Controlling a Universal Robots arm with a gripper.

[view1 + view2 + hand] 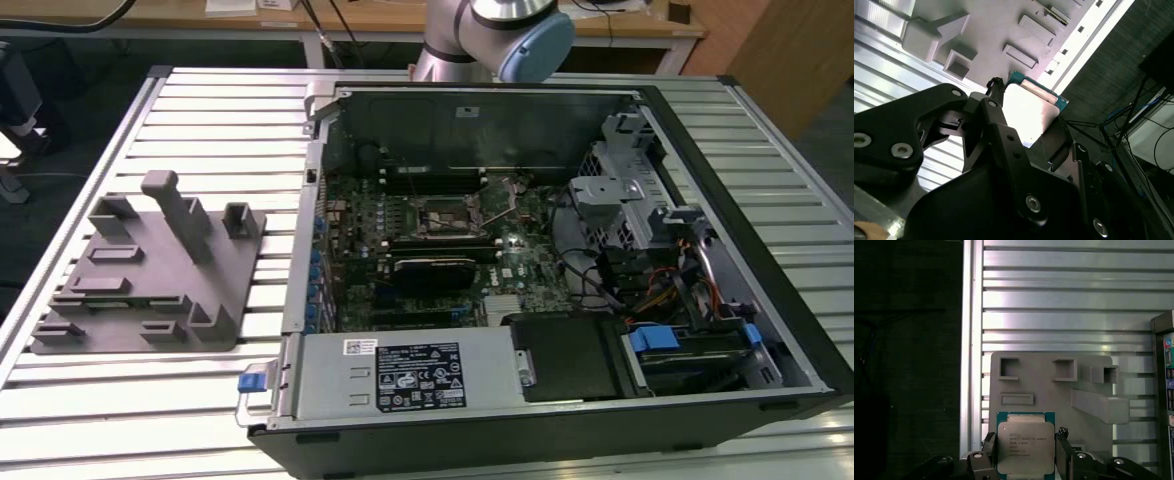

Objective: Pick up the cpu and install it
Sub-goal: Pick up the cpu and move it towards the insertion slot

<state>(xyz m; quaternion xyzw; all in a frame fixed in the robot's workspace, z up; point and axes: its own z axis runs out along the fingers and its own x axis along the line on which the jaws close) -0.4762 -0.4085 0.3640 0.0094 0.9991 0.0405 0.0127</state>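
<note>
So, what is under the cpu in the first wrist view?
The grey tray lies under the cpu, which the gripper holds by two sides. The tray's part right beneath the chip is covered, so contact between them cannot be judged.

The grey tray (134, 300) is set near the table's (174, 400) edge at the exterior view's left, and its upright posts (180, 215) are raised into the room above it. In the first wrist view the cpu (1025, 447) is seen clamped in the gripper (1025, 452) above the tray, apart from the posts. Bare slats are left between the tray and the open computer case (747, 230). Inside the case, the socket (441, 218) can be reached from above, but it is hemmed in by a black ribbed module (434, 272) just beside it, and by a drive cage (621, 195) and loose cables (641, 290) toward the exterior view's right.
</note>
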